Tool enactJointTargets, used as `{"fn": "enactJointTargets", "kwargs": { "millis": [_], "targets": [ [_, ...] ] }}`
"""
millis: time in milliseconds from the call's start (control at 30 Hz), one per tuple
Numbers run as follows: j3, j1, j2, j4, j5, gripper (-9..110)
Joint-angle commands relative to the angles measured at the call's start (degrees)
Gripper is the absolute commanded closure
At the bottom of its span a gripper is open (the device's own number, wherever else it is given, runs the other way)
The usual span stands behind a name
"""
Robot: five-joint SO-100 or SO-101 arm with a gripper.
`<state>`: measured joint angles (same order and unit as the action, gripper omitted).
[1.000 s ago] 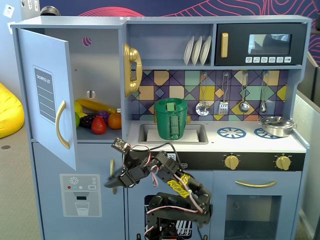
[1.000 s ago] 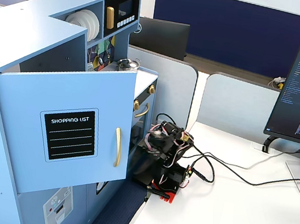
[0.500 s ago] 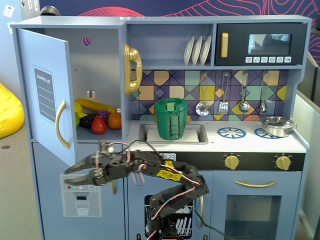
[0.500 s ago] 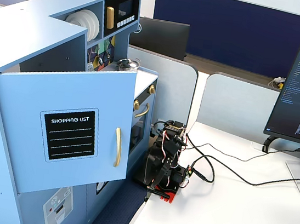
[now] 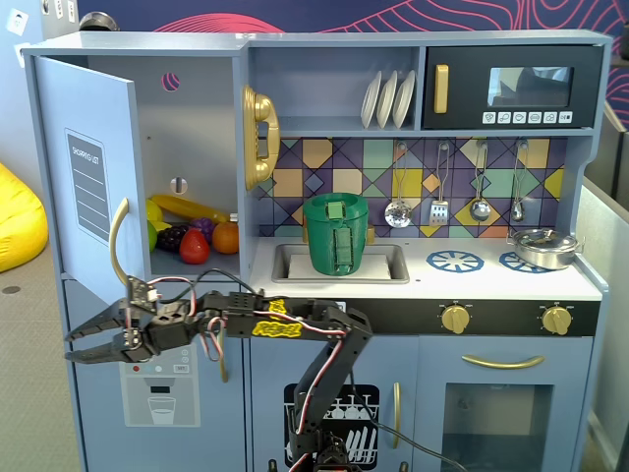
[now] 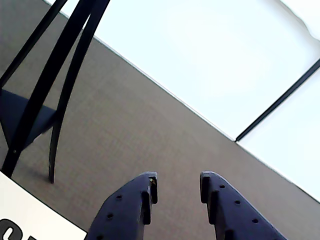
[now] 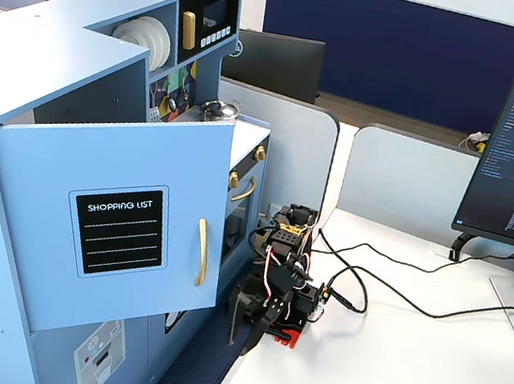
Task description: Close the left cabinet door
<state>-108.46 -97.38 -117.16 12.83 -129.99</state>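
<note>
Now the gripper (image 5: 77,344) hangs with its 2 fingers spread, holding nothing, and the left cabinet door (image 5: 88,177) stands swung wide open just above it, gold handle (image 5: 116,239) nearest the fingers.

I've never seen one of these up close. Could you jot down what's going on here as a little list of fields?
Setting: blue toy kitchen
Door: left cabinet door swung open, Shopping List panel and gold handle on its outer face
Inside cabinet: toy fruit on the shelf
Gripper: gripper open and empty, reaching out below the door, not touching it
Sink: green container
Door shut: not yet
</note>
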Motion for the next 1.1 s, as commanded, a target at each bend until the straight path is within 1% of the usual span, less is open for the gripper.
{"fn": "enactJointTargets", "kwargs": {
  "millis": [0,200,433,567,733,800,1067],
  "targets": [
    [6.2,3.4,2.1,-2.7,-1.1,101],
    [5.0,7.6,1.9,-3.6,-1.1,101],
    [-0.4,11.3,-2.8,-4.1,-2.0,101],
    [-3.6,15.8,-6.0,-4.1,-1.8,101],
    [-6.2,25.2,-9.4,-4.5,-1.9,101],
    [-6.9,29.9,-10.1,-5.3,-3.7,101],
    [-7.2,48.4,-8.3,-11.9,-6.4,101]
  ]
}}
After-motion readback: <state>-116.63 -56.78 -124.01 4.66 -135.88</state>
